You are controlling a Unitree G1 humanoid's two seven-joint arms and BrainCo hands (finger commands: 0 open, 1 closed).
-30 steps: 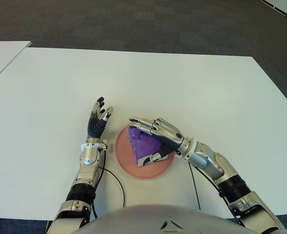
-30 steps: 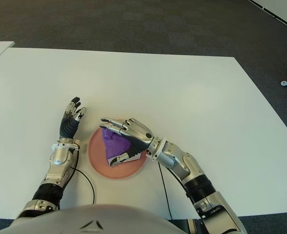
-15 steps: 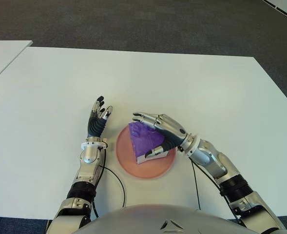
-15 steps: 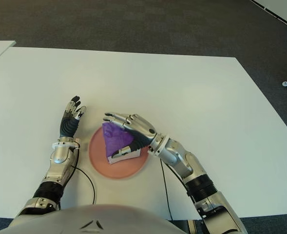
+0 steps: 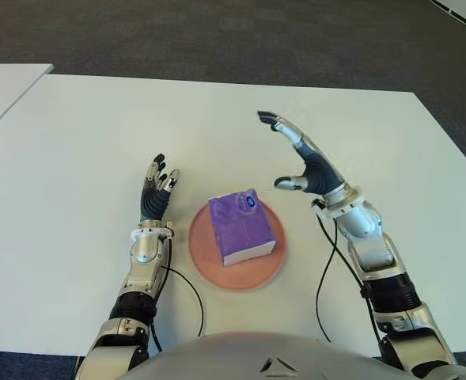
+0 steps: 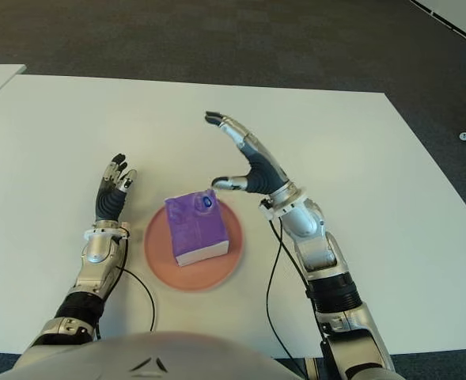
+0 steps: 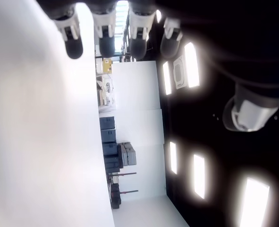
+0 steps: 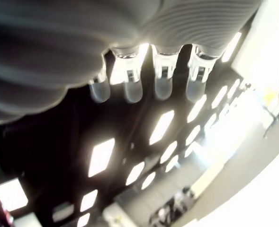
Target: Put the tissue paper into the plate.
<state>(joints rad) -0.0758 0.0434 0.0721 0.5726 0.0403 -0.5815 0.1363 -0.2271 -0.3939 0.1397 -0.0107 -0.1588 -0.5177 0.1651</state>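
- The purple tissue paper (image 5: 241, 228) pack lies flat inside the pink plate (image 5: 205, 255), its long axis running roughly 11 to 5 o'clock.
- From my right hand (image 5: 306, 162), it lies at about 7 o'clock, well apart.
- My right hand is raised above the table (image 5: 74, 142), fingers spread, holding nothing.
- My left hand (image 5: 157, 194) shows beside the plate at 10 o'clock, farther, fingers relaxed and empty.
- I judge the placing done.
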